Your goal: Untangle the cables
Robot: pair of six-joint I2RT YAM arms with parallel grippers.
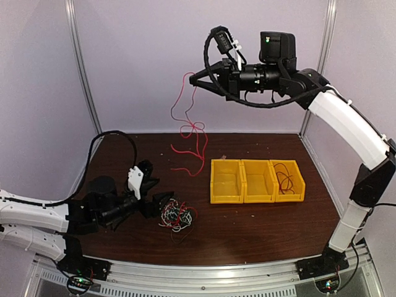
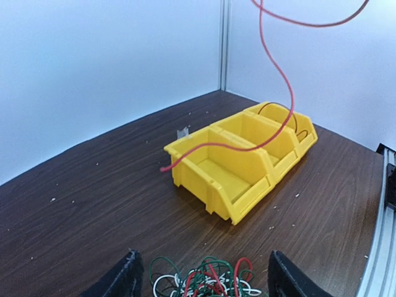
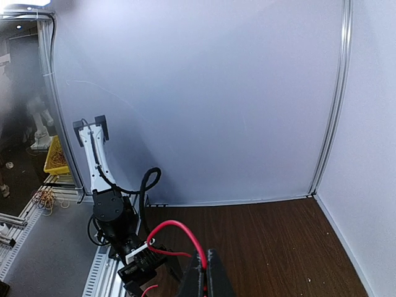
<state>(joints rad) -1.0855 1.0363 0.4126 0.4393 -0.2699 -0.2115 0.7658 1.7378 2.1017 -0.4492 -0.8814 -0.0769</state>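
The right claw is clamped on the red cable dangling below it. A swing could snag the bundle below the parted left claw.

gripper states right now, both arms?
Left gripper: open, jaws above the cable bundle, holding nothing.
Right gripper: shut on the red cable.

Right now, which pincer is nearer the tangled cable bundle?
Left. The left pincer is low beside the bundle, open; the right pincer is raised high beyond it, shut on a red cable.

Red cable in the closed right pincer, above brown table.
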